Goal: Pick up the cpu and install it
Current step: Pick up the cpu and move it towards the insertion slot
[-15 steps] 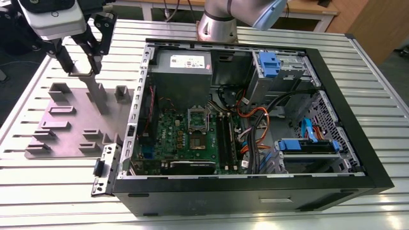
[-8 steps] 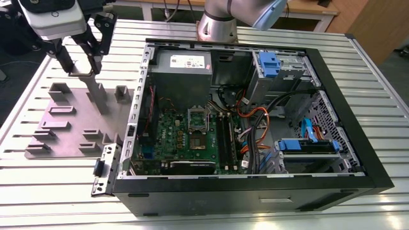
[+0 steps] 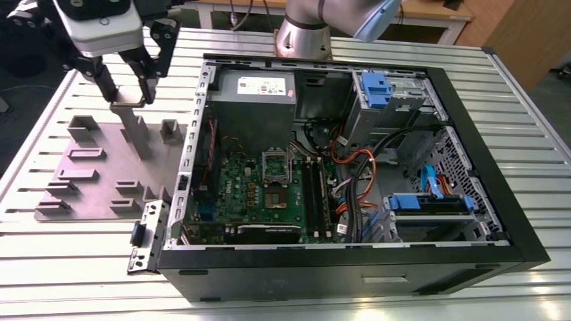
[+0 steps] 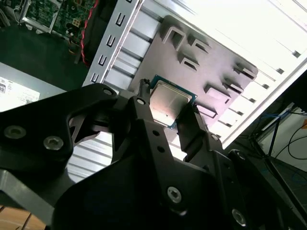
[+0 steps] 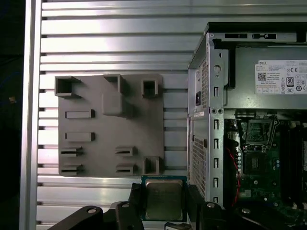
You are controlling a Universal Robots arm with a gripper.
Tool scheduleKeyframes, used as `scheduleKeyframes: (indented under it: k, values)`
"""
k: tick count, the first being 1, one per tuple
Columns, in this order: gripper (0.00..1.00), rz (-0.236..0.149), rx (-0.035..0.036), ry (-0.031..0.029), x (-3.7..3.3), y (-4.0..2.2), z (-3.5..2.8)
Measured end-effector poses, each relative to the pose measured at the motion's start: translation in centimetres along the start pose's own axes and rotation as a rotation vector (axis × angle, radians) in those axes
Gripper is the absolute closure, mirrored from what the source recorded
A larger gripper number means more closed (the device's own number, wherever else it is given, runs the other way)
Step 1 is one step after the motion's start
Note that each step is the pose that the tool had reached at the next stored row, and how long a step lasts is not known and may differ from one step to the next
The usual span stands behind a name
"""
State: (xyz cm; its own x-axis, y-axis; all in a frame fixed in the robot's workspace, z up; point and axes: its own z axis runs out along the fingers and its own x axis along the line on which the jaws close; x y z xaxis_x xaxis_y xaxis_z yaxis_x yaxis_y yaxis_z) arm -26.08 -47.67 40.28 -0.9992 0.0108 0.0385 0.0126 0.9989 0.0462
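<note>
My gripper [image 3: 128,99] hangs above the grey-purple fixture plate [image 3: 93,167], at the exterior view's left of the open computer case [image 3: 357,267]. It is shut on the cpu [image 4: 169,101], a flat square chip with a silver lid and a thin green rim, held by two opposite edges between the black fingers [image 4: 189,129]. In the first wrist view the cpu [image 5: 163,197] sits flat between the fingers over the slatted table, just off the edge of the plate [image 5: 105,139]. The silver-framed socket [image 3: 275,167] lies on the green motherboard inside the case, also seen as the socket [image 5: 259,134].
The case wall [image 5: 204,124] stands between the gripper and the motherboard. Inside the case are a grey power supply [image 3: 254,87], orange and black cables [image 3: 357,167] and blue drive clips [image 3: 428,200]. The plate carries several raised blocks [image 3: 134,134]. The arm's base [image 3: 303,33] stands behind the case.
</note>
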Motion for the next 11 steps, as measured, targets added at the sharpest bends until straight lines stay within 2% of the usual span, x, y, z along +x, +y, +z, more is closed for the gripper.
scheduleKeyframes:
  k: [5, 11]
  values:
    - [0.53, 0.000, -0.0001, -0.0001, -1.81, 0.02, -0.04]
    - [0.53, 0.000, 0.0000, 0.0002, -4.53, 0.05, -0.09]
